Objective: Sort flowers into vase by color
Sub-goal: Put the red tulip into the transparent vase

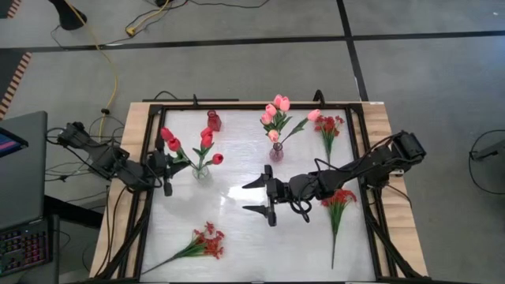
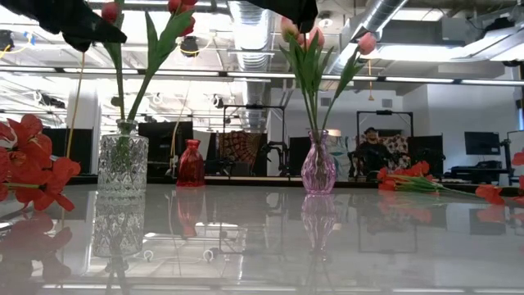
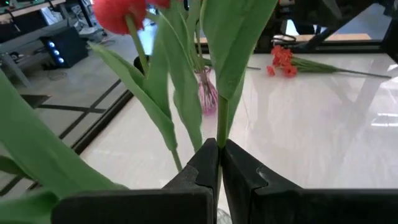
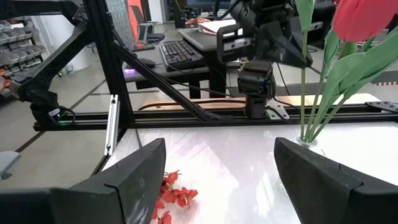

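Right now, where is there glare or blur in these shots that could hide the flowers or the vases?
High view: a pale sheen on the glossy white tabletop, flowers still distinct. Low view: the tabletop mirrors the clear cut-glass vase and the pink glass vase; ceiling lights are bright. Left wrist view: the close red tulip and its leaves are soft.

A grey floor (image 1: 237, 20) crossed by dark seams surrounds the table — a yellow cable (image 1: 110, 59) trails over it. Beyond, ducts (image 2: 246, 24) and strip lights (image 2: 311, 77) hang overhead; a person (image 2: 372, 152) sits among monitors (image 2: 481, 143), and a keyboard (image 4: 180, 53) lies on a desk (image 4: 205, 37).
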